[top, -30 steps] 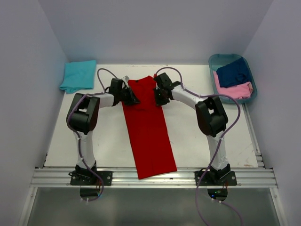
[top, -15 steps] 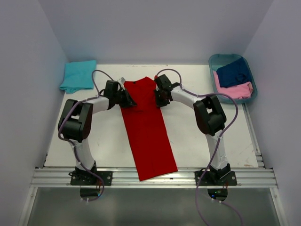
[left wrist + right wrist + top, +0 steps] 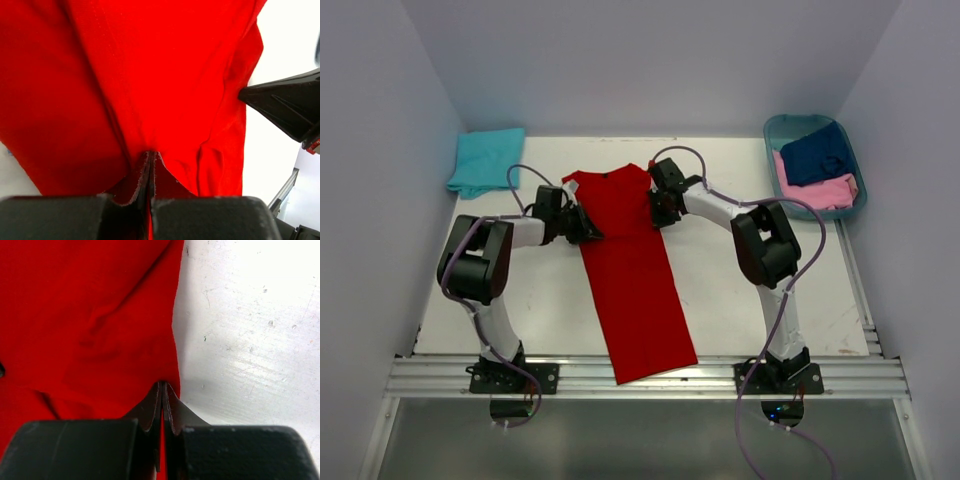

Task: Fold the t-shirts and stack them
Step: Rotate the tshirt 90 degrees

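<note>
While the left gripper (image 3: pixel 582 228) and right gripper (image 3: pixel 658 209) clamp the far end of the part-folded red t-shirt (image 3: pixel 632 275), only the turquoise t-shirt (image 3: pixel 487 160) appears folded; the navy t-shirt (image 3: pixel 817 153) and pink t-shirt (image 3: pixel 822 193) lie in the basket (image 3: pixel 772 127).

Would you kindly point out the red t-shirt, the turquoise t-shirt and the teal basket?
red t-shirt (image 3: pixel 635 290): top external view, middle of its long body.
turquoise t-shirt (image 3: pixel 487 160): top external view, centre of the folded cloth.
teal basket (image 3: pixel 769 140): top external view, its left rim.

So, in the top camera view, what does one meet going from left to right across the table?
Folded turquoise cloth t-shirt → left gripper → long bright red cloth t-shirt → right gripper → teal oval plastic basket.
</note>
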